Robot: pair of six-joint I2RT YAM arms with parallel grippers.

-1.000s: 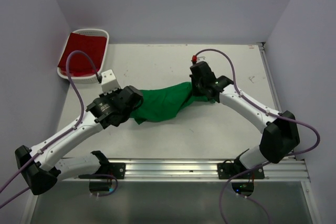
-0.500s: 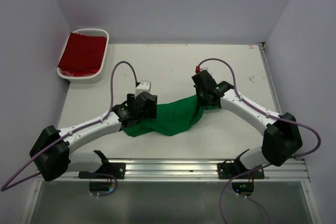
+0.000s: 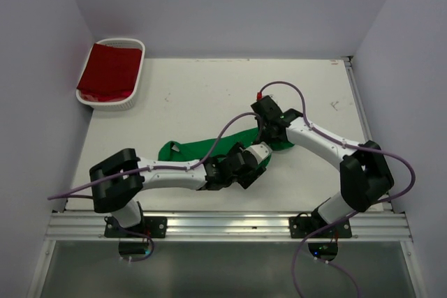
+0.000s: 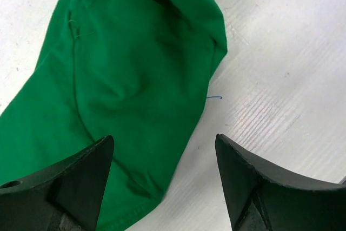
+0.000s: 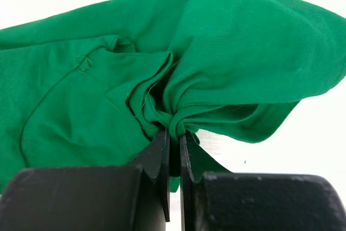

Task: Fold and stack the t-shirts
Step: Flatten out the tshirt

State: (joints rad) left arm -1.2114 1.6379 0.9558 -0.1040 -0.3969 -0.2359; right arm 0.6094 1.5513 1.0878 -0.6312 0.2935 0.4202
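one green t-shirt (image 5: 227, 41) (part hidden under left arm (image 3: 167, 170)) | left claw (image 4: 162, 147) wide, empty | right claw (image 5: 174, 140) pinching it

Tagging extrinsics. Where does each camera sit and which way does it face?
Top external: above, behind the arms, facing down at the table; both arms show.
Left wrist: on the left arm, facing down at the green t-shirt; open left claw shows.
Right wrist: faces along its shut right claw pinching that shirt.
Shared: all see the green t-shirt.
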